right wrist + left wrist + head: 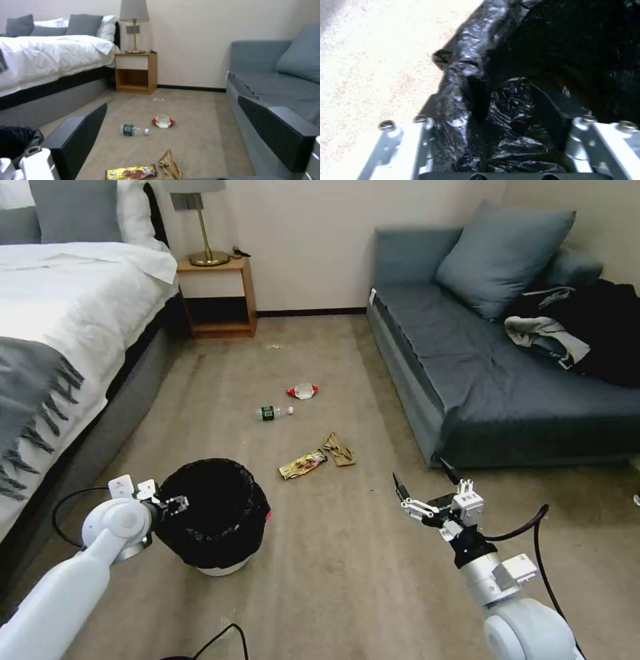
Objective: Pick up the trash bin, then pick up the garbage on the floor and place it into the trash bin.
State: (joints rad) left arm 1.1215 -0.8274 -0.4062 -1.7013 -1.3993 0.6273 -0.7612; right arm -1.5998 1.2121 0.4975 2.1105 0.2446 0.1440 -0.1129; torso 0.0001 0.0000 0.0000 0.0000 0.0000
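Observation:
The trash bin (213, 513), white with a black bag lining (470, 62), stands on the carpet at the lower left. My left gripper (177, 505) (486, 100) is closing on its near-left rim, one finger outside and one inside the bag. The garbage lies on the floor beyond it: a gold-brown wrapper (302, 465) (131, 172), a tan paper scrap (339, 449) (170, 163), a green-labelled bottle (272, 413) (132, 130) and a red-and-white packet (303, 391) (163, 121). My right gripper (421, 473) (173, 105) hangs open above the carpet, right of the wrapper, pointing toward the litter.
A bed (67, 347) runs along the left and a grey-blue sofa (500, 380) along the right, with a clothes heap (587, 333) on it. A wooden nightstand (217, 297) with a lamp stands at the far wall. Open carpet lies between bed and sofa.

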